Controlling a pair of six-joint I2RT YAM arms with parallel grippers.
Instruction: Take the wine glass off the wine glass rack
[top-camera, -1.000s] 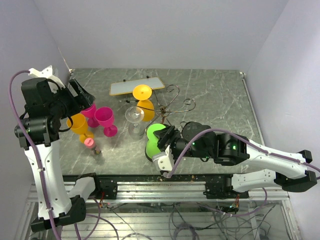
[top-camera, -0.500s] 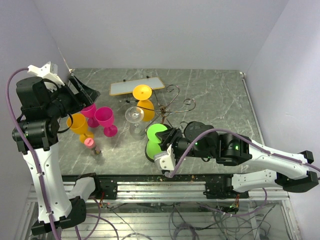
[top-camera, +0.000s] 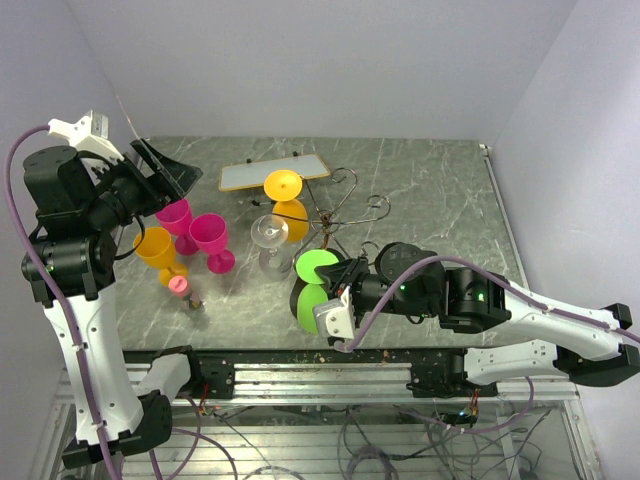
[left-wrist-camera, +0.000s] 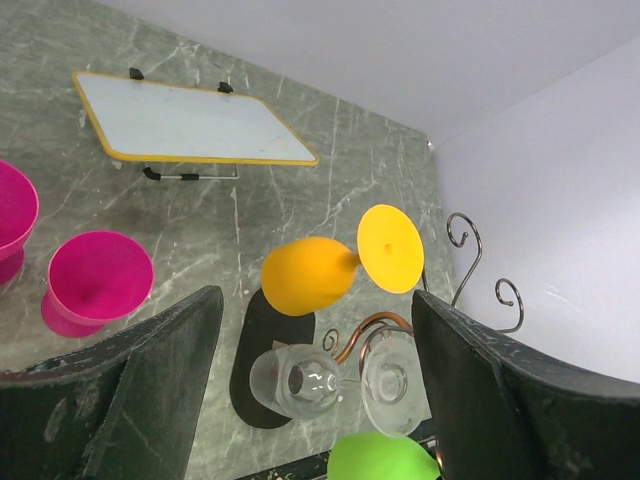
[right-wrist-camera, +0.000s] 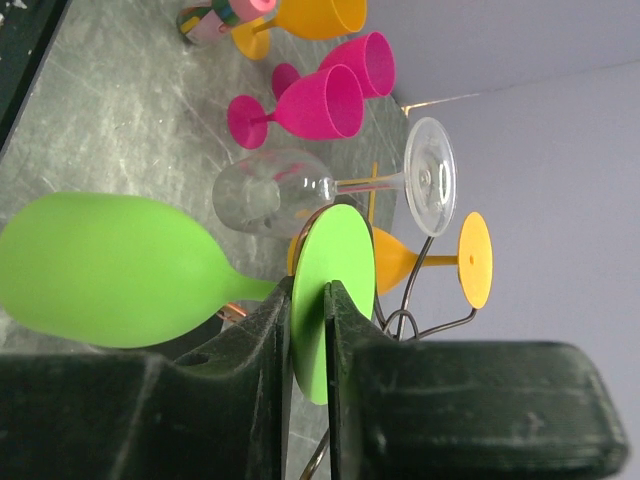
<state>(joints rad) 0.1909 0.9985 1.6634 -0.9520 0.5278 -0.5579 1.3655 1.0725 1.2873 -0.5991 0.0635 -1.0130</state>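
The wine glass rack (top-camera: 337, 212) stands mid-table, its dark oval base under its near-left side. A clear glass (top-camera: 268, 232) and an orange glass (top-camera: 285, 190) hang upside down from its hooks. My right gripper (top-camera: 343, 282) is shut on the round foot of a green wine glass (top-camera: 317, 267), bowl down, just near of the rack. In the right wrist view the gripper (right-wrist-camera: 309, 292) pinches the green glass (right-wrist-camera: 110, 270) by its foot edge, and a rack wire (right-wrist-camera: 420, 315) shows right behind it. My left gripper (top-camera: 162, 176) is open, high at the left. Its wrist view looks down on the rack (left-wrist-camera: 470, 260).
Two pink glasses (top-camera: 210, 240) and an orange glass (top-camera: 158, 248) stand at the left with a small pink-topped object (top-camera: 178, 284). A yellow-framed whiteboard (top-camera: 273, 174) lies behind the rack. The table's near rail runs just under my right arm.
My right gripper has closed on the green glass. My left arm has risen.
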